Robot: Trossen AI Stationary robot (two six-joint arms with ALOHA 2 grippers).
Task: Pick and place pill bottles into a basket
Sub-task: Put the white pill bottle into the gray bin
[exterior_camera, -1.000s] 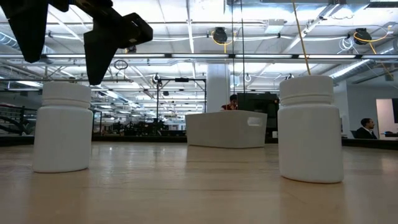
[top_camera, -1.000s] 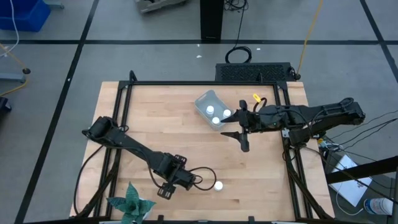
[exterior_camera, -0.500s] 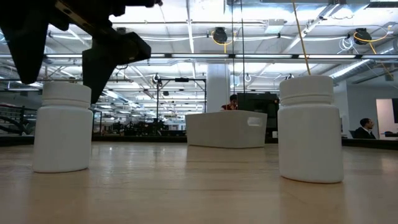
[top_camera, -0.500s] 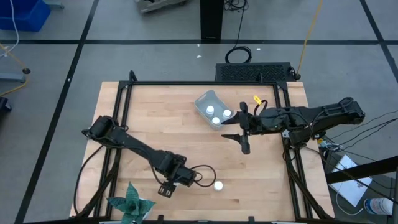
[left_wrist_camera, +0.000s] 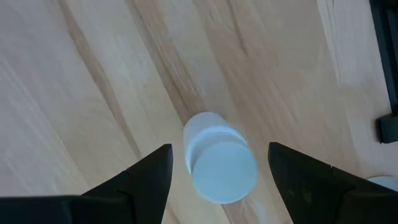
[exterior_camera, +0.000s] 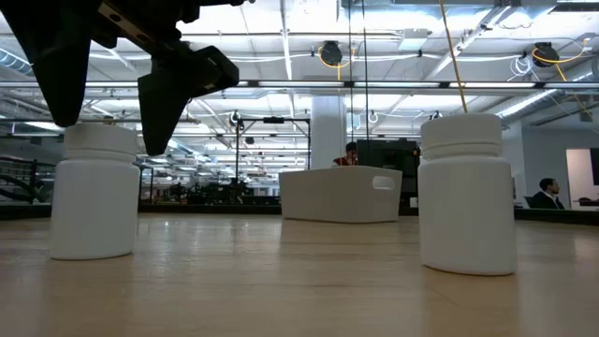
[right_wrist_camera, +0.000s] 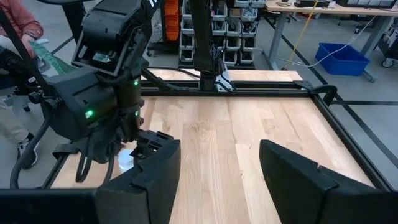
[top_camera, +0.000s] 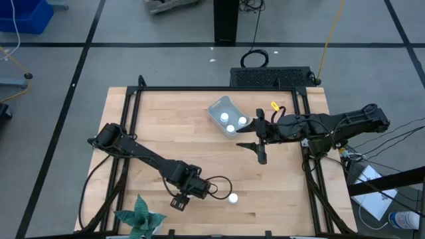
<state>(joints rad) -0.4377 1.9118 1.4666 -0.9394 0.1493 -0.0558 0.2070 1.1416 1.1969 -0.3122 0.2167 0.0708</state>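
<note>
At the table's near left, the left gripper [top_camera: 202,191] hangs with fingers apart astride an upright pill bottle [left_wrist_camera: 219,158]; a clipped cap could topple it into the second bottle [top_camera: 233,198] just beside. Farther right, the basket [top_camera: 222,107] holds three bottles, and the right gripper [top_camera: 252,140] waits beside it, fingers apart.

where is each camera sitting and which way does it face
High: overhead, straight down on table, both arms, basket.
Low: tabletop height, level across two bottles; left gripper hangs above one.
Left wrist: down between open fingers at bottle.
Right wrist: across table past right gripper toward left arm.
Low and left wrist share that bottle.
</note>
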